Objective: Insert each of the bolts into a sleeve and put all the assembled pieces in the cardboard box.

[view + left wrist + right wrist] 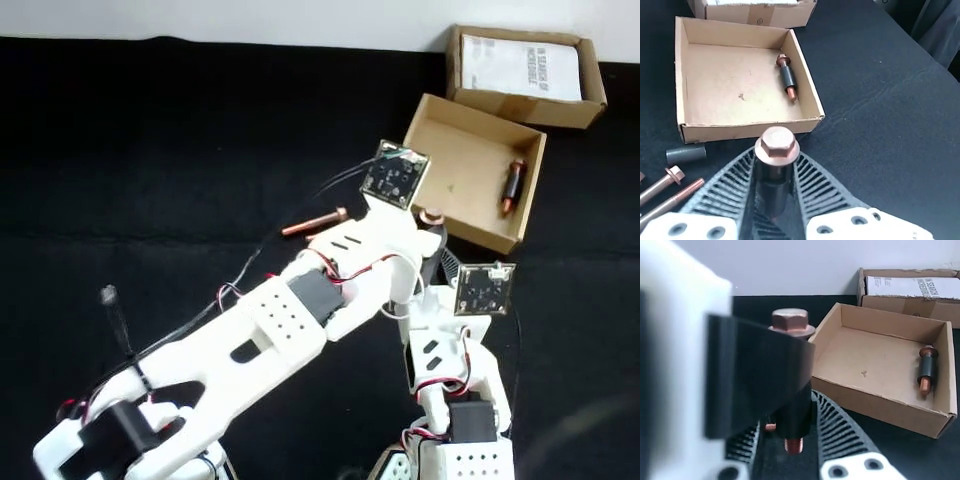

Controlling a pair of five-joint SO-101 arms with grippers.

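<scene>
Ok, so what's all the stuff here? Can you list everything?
cardboard box: one, brown, open, on the table.
assembled piece in the box: one, copper bolt in black sleeve, along a side wall.
held assembled piece: one, copper and black, upright in the left gripper, outside the box.
loose bolts: three, copper, on the table beside the box.
loose sleeve: one, dark grey, near the box's corner.
second box: one, brown, paper inside, behind the cardboard box.
table: one, black.
left gripper: one, black, shut on the held piece.
right arm: one, white, beside the left arm.
</scene>
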